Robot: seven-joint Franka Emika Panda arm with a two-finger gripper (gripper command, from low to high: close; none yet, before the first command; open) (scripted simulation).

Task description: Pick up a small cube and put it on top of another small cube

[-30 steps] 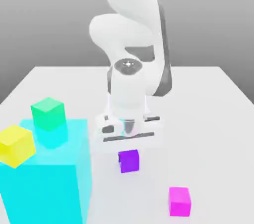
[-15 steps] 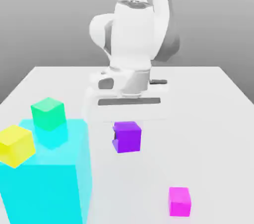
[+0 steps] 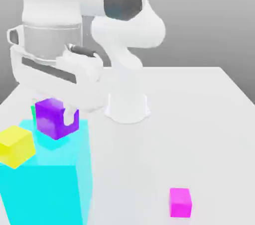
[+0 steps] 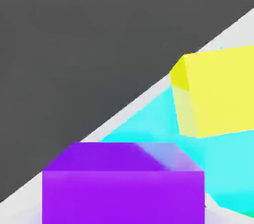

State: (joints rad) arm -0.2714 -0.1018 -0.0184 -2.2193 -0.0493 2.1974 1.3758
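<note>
Held cube against target: the violet cube [image 3: 46,120] sits between the jaws [image 3: 56,115], which are closed on it, one finger [image 3: 69,115] plain against its side; the mint-green cube [image 3: 33,113] shows as a thin sliver past the violet cube's edge on the exterior view's left, most of it masked; the violet cube looks larger, so I judge it nearer the viewer or higher, though I cannot tell from here whether the two touch or how much gap there is in height; the next move, in my estimate, is a small correction back over the green cube, with enough lift to clear its top, then a level lowering and release; too low a path could nudge the green cube off its place; no long axis to reckon with, both being cubes, and the single arm [image 3: 52,0] already has its load beside the target; carrying looks done, stacking not. Materials: cyan block [image 3: 45,194] broad, flat-topped, glassy in look; yellow cube [image 3: 16,145] by its edge, tilted in outline, matt; magenta cube [image 3: 180,202] well apart on the pale, smooth counter [image 3: 134,169]; violet faces plain, crisp-edged, with a paler patch across one; arm shell white, rounded, with dark insets.
</note>
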